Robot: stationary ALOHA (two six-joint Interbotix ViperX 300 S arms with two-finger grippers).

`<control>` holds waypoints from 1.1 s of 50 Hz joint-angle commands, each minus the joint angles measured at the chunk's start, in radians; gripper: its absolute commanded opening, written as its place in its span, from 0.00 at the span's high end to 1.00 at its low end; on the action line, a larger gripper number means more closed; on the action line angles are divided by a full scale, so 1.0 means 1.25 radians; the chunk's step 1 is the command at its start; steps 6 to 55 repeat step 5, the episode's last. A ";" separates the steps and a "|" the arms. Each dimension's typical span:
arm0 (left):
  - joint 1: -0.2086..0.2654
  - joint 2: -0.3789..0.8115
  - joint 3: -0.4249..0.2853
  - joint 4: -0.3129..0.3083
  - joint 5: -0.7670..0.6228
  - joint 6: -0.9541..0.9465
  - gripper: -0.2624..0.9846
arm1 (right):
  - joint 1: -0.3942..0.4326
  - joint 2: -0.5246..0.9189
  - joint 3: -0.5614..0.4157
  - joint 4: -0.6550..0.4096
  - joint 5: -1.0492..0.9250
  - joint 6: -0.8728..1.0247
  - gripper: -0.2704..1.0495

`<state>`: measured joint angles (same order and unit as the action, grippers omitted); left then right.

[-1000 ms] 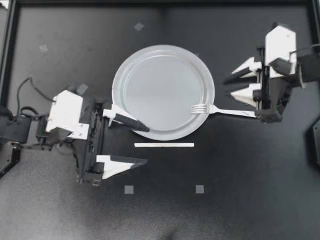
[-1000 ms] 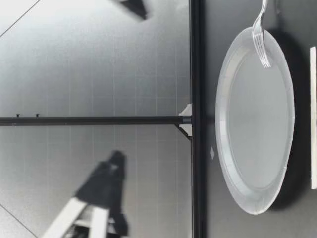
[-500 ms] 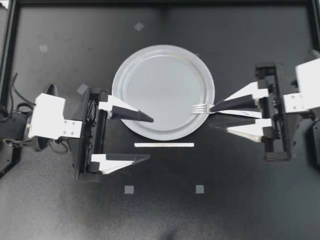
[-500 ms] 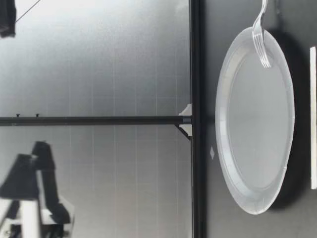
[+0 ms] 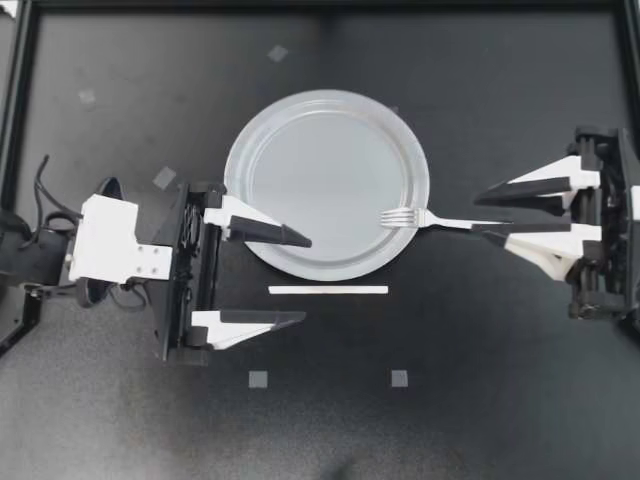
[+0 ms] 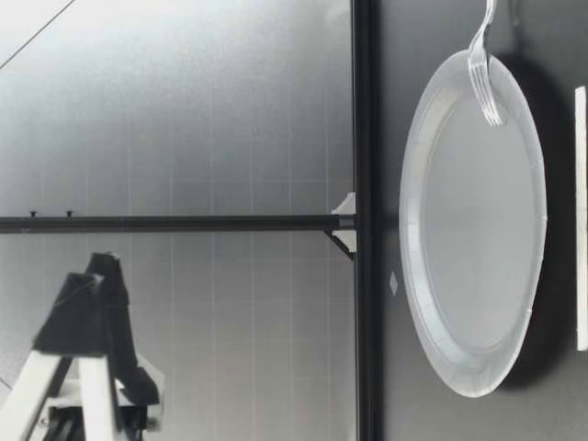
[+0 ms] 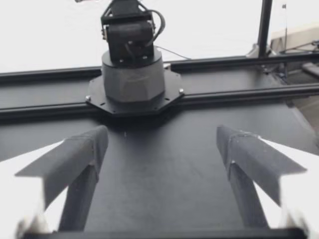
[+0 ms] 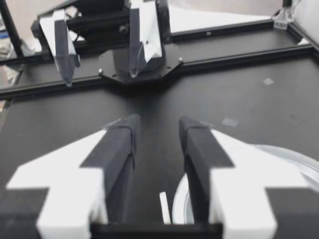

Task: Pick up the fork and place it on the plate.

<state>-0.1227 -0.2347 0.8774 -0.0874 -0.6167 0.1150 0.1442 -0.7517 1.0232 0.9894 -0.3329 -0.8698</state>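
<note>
Nearest, 2 small tape squares (image 5: 258, 379) are seen low in the frame of the top view, on the black table (image 5: 500, 400). Just beyond them a thin white strip (image 5: 328, 290) is laid flat, close to the plate (image 5: 300, 130) but apart from it. The left gripper (image 5: 302, 279) is placed at centre left of the frame. Its 2 fingers are spread wide, 1 tip over the plate's lower left rim and the other near the strip's left end. In the left wrist view nothing is held between those fingers, and bare table is seen ahead with a robot arm's base beyond it.

The fork (image 5: 440, 219) is found at centre right of the frame. Its tines are rested on the plate's right rim and its handle is stretched out over the table. The right gripper (image 5: 477, 212) is placed at the right edge, with its fingers a little apart and clamped on nothing. The handle's end is overlapped by the lower finger's tip, and contact cannot be judged. In the right wrist view a clear gap is shown between the fingers, with the strip seen through it.

In the low view the fork is seen propped across the plate's edge, tines inside the plate. Farther off, 3 more tape squares (image 5: 278, 53) are scattered in the upper left of the top view.
</note>
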 commanded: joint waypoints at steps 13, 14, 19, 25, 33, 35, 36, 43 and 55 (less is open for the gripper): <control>-0.001 -0.006 -0.015 0.001 -0.009 0.001 0.15 | 0.007 0.001 -0.006 -0.011 -0.011 0.005 0.47; -0.001 -0.006 -0.015 0.001 -0.009 0.001 0.15 | 0.007 0.001 -0.006 -0.011 -0.011 0.005 0.47; -0.001 -0.006 -0.015 0.001 -0.009 0.001 0.15 | 0.007 0.001 -0.006 -0.011 -0.011 0.005 0.47; -0.001 -0.006 -0.015 0.001 -0.009 0.001 0.15 | 0.007 0.001 -0.006 -0.011 -0.011 0.005 0.47; -0.001 -0.006 -0.015 0.001 -0.009 0.001 0.15 | 0.007 0.001 -0.006 -0.011 -0.011 0.005 0.47; -0.001 -0.006 -0.015 0.001 -0.009 0.001 0.15 | 0.007 0.001 -0.006 -0.011 -0.011 0.005 0.47; -0.001 -0.006 -0.015 0.001 -0.009 0.001 0.15 | 0.007 0.001 -0.006 -0.011 -0.011 0.005 0.47; -0.001 -0.006 -0.015 0.001 -0.009 0.001 0.15 | 0.007 0.001 -0.006 -0.011 -0.011 0.005 0.47; -0.001 -0.006 -0.015 0.001 -0.009 0.001 0.15 | 0.007 0.001 -0.006 -0.011 -0.011 0.005 0.47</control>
